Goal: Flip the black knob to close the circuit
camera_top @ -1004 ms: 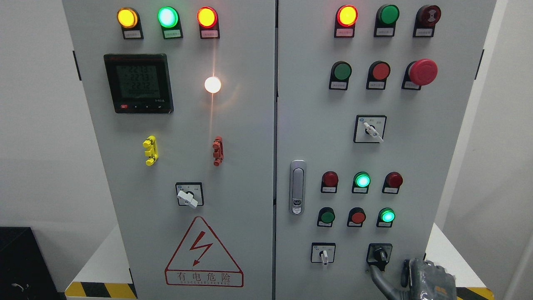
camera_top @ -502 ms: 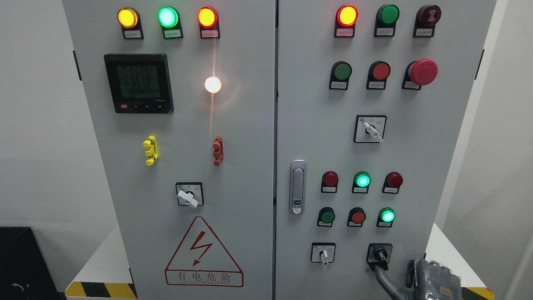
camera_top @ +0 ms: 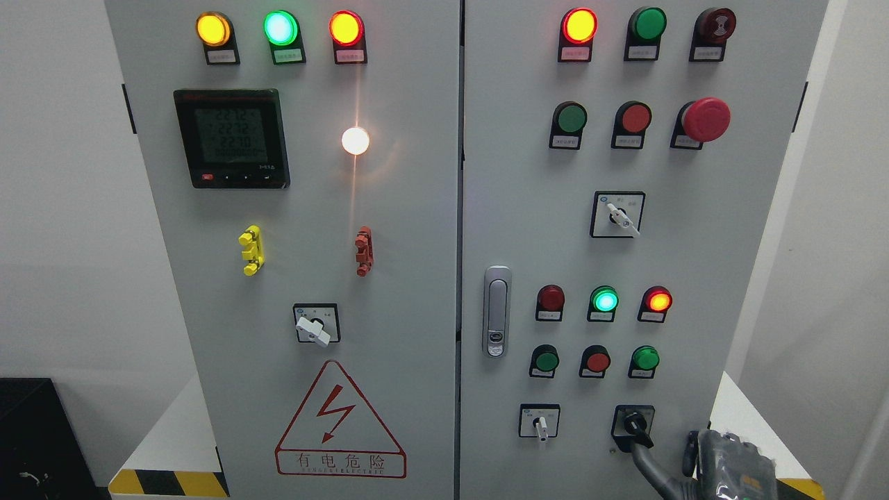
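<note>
Where the head view takes in the grey cabinet [camera_top: 389,208], two doors stand side by side, split by a vertical seam. On the left door sit three lit lamps in a top row, yellow [camera_top: 212,29], green [camera_top: 280,28] and orange-red [camera_top: 346,28], one digital meter [camera_top: 231,138], one glowing white lamp [camera_top: 355,141], one yellow clip [camera_top: 251,250], one red clip [camera_top: 363,251], one white-handled selector [camera_top: 314,324] and one red warning triangle [camera_top: 339,420]. On the right door are one silver latch [camera_top: 496,312], one red mushroom button [camera_top: 705,119], and two white-handled selectors, one high [camera_top: 617,215] and one low [camera_top: 539,421]. Of the six small round lamps and buttons in two rows of three, the middle one of the upper row [camera_top: 603,301] glows green and the one at its right [camera_top: 657,301] glows orange-red. The black knob [camera_top: 634,423] sits on its square plate at the lower right of the right door, its pointer angled down to the right. The right hand [camera_top: 722,465] enters at the bottom right corner, below and to the right of the knob; one dark finger [camera_top: 649,469] reaches up to just beneath the plate, its tip at or touching the knob's lower end, holding nothing that can be seen. Whether the other fingers are curled or spread cannot be told.
</note>
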Tool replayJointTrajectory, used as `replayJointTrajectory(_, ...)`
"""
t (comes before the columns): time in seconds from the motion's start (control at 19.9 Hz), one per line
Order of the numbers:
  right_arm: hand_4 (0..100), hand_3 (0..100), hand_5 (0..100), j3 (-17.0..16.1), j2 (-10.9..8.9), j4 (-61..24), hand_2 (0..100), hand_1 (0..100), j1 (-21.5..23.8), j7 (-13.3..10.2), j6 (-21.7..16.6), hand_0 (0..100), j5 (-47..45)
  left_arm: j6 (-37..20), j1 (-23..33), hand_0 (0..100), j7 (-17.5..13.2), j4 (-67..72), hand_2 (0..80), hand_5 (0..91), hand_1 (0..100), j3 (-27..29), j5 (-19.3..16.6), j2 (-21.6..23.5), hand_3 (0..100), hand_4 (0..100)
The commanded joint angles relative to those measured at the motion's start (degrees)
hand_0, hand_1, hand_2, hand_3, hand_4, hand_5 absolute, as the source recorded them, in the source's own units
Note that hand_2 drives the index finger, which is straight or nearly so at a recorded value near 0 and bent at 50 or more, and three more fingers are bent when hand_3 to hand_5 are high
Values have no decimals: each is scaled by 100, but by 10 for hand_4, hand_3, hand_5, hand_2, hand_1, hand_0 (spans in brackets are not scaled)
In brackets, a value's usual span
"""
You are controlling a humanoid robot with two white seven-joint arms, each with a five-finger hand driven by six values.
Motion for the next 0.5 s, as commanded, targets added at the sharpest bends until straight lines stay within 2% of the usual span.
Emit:
replayJointTrajectory(0.0,988,1000,1000,-57,-10,-92,866,68,-18,-19,7,0,-102,-2,132,120,-1,-167,0,0,556,0,0,0,0,0)
replayJointTrajectory(0.45,989,1000,1000,-57,-54,-154,865,68,-9,-10,7,0,-111,-2,132,120,-1,-167,0,0,556,0,0,0,0,0)
